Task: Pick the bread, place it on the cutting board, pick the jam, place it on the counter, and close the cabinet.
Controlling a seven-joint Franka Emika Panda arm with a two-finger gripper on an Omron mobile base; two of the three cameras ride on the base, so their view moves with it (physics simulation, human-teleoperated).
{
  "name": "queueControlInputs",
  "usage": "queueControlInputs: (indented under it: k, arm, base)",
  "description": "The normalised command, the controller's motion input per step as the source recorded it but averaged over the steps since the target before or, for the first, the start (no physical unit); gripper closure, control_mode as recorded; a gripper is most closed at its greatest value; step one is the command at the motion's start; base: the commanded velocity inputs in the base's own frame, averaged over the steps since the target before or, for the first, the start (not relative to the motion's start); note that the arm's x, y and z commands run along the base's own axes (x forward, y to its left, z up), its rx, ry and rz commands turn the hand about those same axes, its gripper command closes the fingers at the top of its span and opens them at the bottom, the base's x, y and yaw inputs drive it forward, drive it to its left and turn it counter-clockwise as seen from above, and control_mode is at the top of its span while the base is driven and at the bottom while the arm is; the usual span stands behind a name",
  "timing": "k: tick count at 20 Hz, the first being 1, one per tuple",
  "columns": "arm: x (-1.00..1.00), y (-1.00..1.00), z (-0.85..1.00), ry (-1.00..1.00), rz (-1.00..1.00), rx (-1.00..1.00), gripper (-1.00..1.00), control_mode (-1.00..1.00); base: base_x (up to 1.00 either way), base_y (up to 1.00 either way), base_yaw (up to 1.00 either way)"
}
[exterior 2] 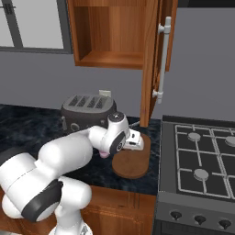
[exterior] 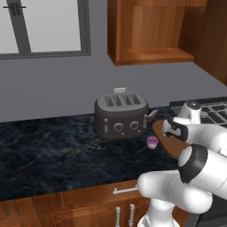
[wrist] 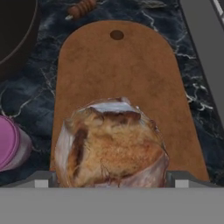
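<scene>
Left base view: we see the jam [exterior: 152,142] already standing on the counter [exterior: 53,150], just in front of the toaster [exterior: 121,115] and just beside the cutting board [exterior: 170,141], so that step looks done. Our arm covers most of the board here, reaching low over it.

Right base view: the cabinet [exterior 2: 151,59] door hangs open with its shelf bare, which we judge leaves closing it as the last step. Our tool [exterior 2: 140,142] sits low over the far half of the cutting board [exterior 2: 133,166], likely to set its load down flat.

Hand view: the bread [wrist: 111,144] lies close under the camera, over the cutting board [wrist: 118,70]. The board's long axis runs away from us, its hole end pointing toward a small brown object [wrist: 81,8] on the counter. The roll is roughly round, with no clear long axis.

Tool state: the fingertips show on either side of the bread, snug against it, so we still grip it.
</scene>
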Motion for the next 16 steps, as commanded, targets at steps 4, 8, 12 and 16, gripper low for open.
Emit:
queueControlInputs:
  k: [4, 8, 12, 16]
  arm:
    - [0.11, -0.01, -0.21, 0.00, 0.00, 0.00, 1.00, -1.00]
    - [0.04, 0.00, -0.19, 0.00, 0.00, 0.00, 1.00, -1.00]
    - [0.00, 0.00, -0.09, 0.00, 0.00, 0.00, 1.00, -1.00]
    - [0.00, 0.00, -0.13, 0.00, 0.00, 0.00, 1.00, -1.00]
  base:
    - [0.00, 0.00, 0.00]
    - [0.00, 0.00, 0.00]
    - [0.00, 0.00, 0.00]
    - [0.00, 0.00, 0.00]
